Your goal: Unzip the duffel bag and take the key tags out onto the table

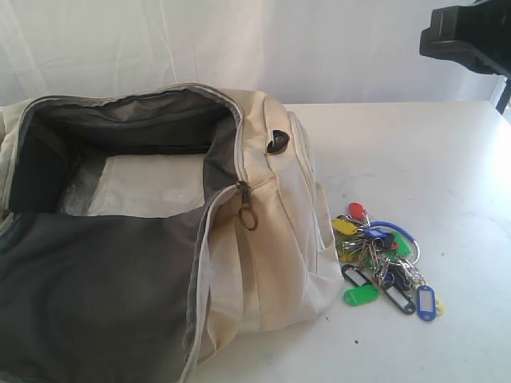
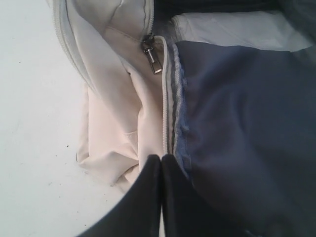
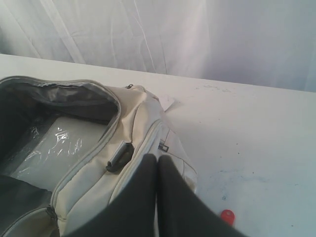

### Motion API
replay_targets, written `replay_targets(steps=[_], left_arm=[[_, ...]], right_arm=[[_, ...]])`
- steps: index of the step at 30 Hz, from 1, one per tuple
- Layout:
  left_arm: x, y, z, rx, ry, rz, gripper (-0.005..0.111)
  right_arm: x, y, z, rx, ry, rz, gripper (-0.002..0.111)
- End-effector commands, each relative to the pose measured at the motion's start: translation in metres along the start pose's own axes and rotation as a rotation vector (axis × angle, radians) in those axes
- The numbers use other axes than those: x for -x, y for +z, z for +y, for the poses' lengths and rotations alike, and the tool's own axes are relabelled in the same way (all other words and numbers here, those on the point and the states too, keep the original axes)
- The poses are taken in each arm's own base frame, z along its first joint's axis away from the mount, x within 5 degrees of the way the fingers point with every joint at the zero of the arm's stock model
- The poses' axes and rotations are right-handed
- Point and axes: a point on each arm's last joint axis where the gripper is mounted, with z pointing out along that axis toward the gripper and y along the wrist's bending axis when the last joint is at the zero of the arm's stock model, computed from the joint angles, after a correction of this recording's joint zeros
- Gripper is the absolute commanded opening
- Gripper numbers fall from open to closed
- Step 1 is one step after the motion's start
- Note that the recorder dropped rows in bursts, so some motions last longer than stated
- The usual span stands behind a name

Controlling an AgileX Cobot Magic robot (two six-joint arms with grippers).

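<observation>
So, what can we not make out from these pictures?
- Duffel bag: the exterior view's left and bottom edges cut off part of it, and its inner corners are too dark to read.
- Key tags: any labels are too small in the exterior view. In the right wrist view only one red bit shows, the rest lying past the frame edge.
- Black rig part: cut off by the exterior view's top-right corner, so which part it is stays unclear.

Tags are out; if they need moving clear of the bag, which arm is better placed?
Right, probably: the key tags lie right of the bag, near the right gripper; the left gripper hangs over the zipper.
</observation>
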Motion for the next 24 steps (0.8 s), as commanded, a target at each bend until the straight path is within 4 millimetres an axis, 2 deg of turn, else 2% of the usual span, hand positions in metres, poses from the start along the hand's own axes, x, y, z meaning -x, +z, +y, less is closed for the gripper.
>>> replay_targets(steps=[1, 24], left_arm=[[-0.0016, 0.0002, 0.0004, 0.005, -0.057, 0.005, 0.000], [-0.0014, 0.0002, 0.0002, 0.001, -0.051, 0.003, 0.000]], right_arm=[[0.0024, -0.0022, -0.0003, -0.007, -0.012, -0.014, 0.000], [0.0024, -0.0022, -0.0003, -0.007, -0.012, -0.014, 0.000]])
